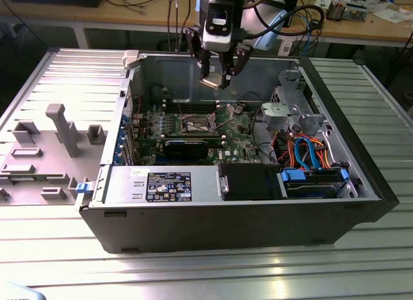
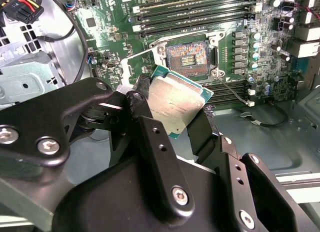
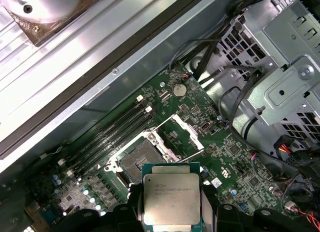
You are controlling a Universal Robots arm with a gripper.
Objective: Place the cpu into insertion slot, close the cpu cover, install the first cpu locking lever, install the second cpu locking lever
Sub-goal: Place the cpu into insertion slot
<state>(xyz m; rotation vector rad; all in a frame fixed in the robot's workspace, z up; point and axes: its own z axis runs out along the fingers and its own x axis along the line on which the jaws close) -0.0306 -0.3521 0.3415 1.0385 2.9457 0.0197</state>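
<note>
The cpu [image 2: 175,105] is pinched at its edges between the jaws, held in the air clear of the uncovered insertion slot [image 2: 187,55]. The first wrist view shows its metal top [image 3: 171,198] square-on. The exterior view shows it well above the motherboard [image 1: 240,122] inside the open computer case [image 1: 226,229].

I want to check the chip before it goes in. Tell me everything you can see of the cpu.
The cpu is a small flat square: a silvery-grey metal lid with faint print, on a thin green board showing as a border. The black fingers of the end effector clamp two opposite edges; nothing else touches it. It hangs in the air, clear of the insertion slot, not yet seated.
</note>
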